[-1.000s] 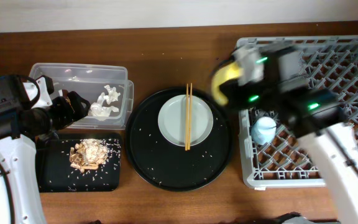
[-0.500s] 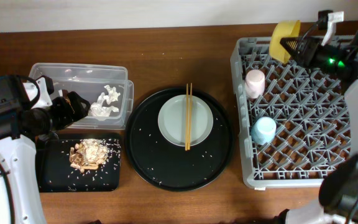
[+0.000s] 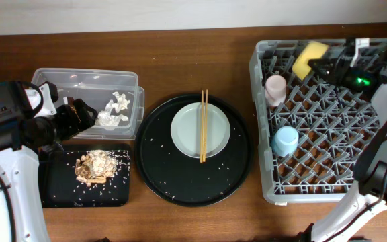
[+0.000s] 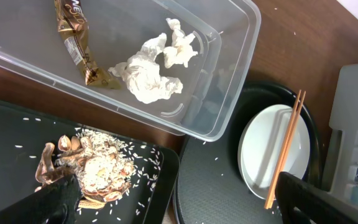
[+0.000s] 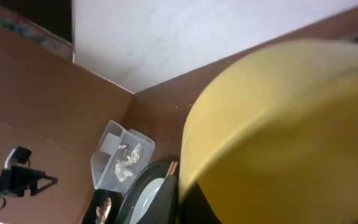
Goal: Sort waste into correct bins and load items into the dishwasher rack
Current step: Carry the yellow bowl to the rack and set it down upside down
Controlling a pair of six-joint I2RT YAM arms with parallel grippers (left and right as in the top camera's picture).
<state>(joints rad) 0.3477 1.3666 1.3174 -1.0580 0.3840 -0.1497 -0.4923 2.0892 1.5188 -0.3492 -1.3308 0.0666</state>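
Now the plain yellow bowl [image 3: 308,56] tilts on edge in the dishwasher rack's [image 3: 334,165] far corner, right gripper [image 3: 319,64] pinching its rim.

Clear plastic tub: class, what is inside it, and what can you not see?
Inside the clear plastic tub lie crumpled white tissue paper and a brown wrapper. Anything beneath the tissue is covered, so it cannot be seen.

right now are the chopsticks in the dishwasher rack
No, the wooden chopsticks lie across the pale grey plate on the round black tray.
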